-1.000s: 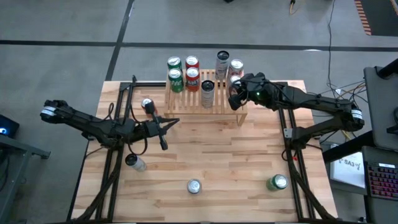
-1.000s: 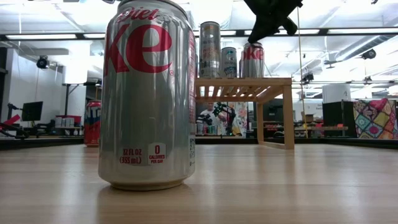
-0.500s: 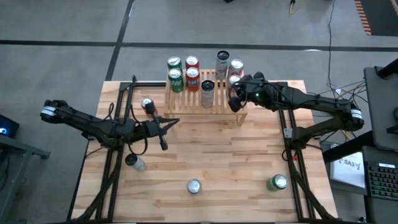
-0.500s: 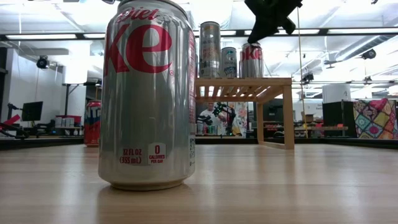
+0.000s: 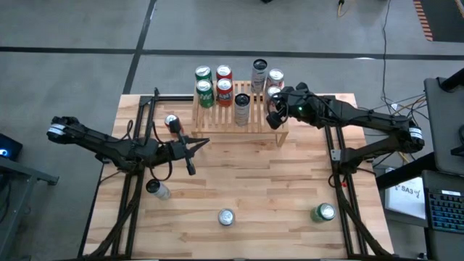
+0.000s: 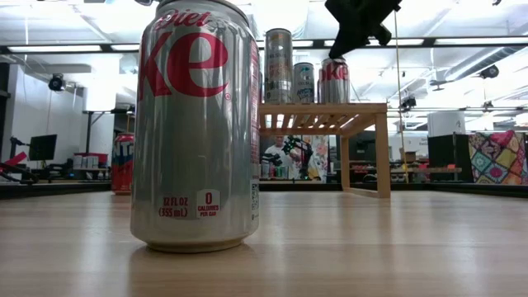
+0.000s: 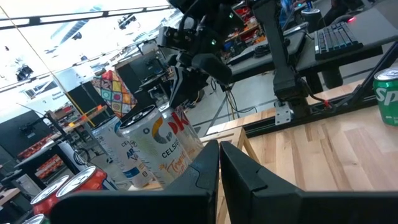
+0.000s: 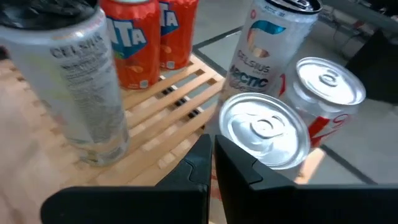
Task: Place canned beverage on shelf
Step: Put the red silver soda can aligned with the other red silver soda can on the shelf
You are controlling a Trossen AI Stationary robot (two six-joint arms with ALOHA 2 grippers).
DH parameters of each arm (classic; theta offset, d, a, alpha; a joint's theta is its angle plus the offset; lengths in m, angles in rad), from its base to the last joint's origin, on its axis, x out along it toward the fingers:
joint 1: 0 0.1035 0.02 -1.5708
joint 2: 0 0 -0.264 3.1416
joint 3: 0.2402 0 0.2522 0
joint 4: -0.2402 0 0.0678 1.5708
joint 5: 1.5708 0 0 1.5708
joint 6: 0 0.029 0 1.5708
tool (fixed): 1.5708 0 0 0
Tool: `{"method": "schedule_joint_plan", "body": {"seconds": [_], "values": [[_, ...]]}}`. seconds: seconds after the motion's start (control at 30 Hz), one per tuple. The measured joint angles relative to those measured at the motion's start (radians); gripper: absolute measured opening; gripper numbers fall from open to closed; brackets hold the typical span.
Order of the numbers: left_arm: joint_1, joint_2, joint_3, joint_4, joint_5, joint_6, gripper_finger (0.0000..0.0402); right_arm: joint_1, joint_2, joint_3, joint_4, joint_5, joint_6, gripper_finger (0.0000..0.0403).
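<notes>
1. Tabletop: light wood planks, carrying the shelf at its far edge and loose cans nearer the front.
2. Shelf: low slatted wooden rack holding two green cans, two red cans, and several silver ones.
3. Right pincer: clenched, grasping nothing, poised above the shelf's right end, just over a silver can standing upright there.
4. Left pincer: clenched and empty, waiting over the tabletop just in front of the shelf.
5. Loose cans: a silver Diet Coke can at front centre, a green can at front right, both upright.
</notes>
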Motion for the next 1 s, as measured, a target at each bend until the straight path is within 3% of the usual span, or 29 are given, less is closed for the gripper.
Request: {"method": "schedule_joint_plan", "body": {"seconds": [0.4, 1.0], "values": [[0.0, 0.0, 0.0, 0.0, 0.0, 0.018, 0.0, 0.011, 0.073, 0.001, 0.099, -0.027, 0.091, 0.0011], [0.0, 0.0, 0.0, -0.016, -0.006, 0.018, 0.0, 0.01, 0.108, 0.008, 0.077, 0.095, 0.085, 0.0011]]}}
